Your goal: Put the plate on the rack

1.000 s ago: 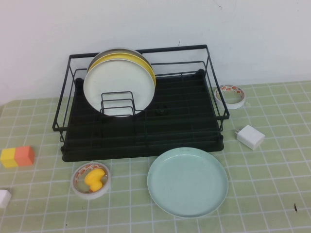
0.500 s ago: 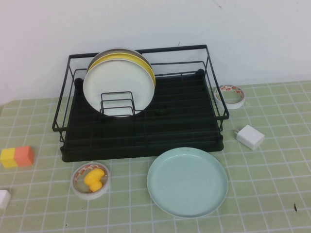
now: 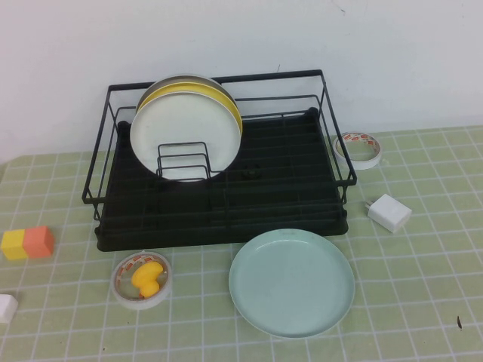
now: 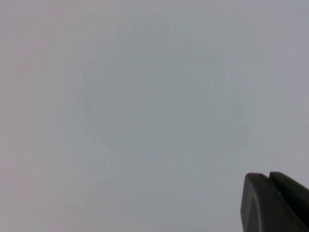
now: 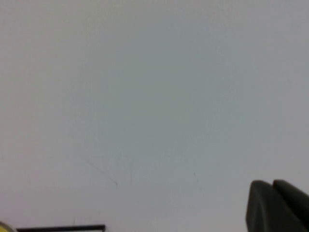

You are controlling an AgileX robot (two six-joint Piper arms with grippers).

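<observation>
The pale mint-green plate [image 3: 292,282] lies flat on the table, just in front of the rack's right front corner. The black wire rack [image 3: 287,188] stands at the middle back, with a cream-white plate [image 3: 181,132] and a yellow plate [image 3: 226,102] upright in its dividers on the left. Neither arm shows in the high view. My left gripper [image 4: 269,176] shows only its dark fingertips, pressed together against a blank wall. My right gripper [image 5: 273,183] shows the same, with a strip of the rack's top rail [image 5: 60,227] at that view's edge.
A tape roll holding a yellow duck [image 3: 143,280] lies left of the plate. Yellow and orange blocks [image 3: 26,243] and a white block [image 3: 6,308] are at the far left. A white charger [image 3: 389,212] and another tape roll [image 3: 358,148] lie right of the rack.
</observation>
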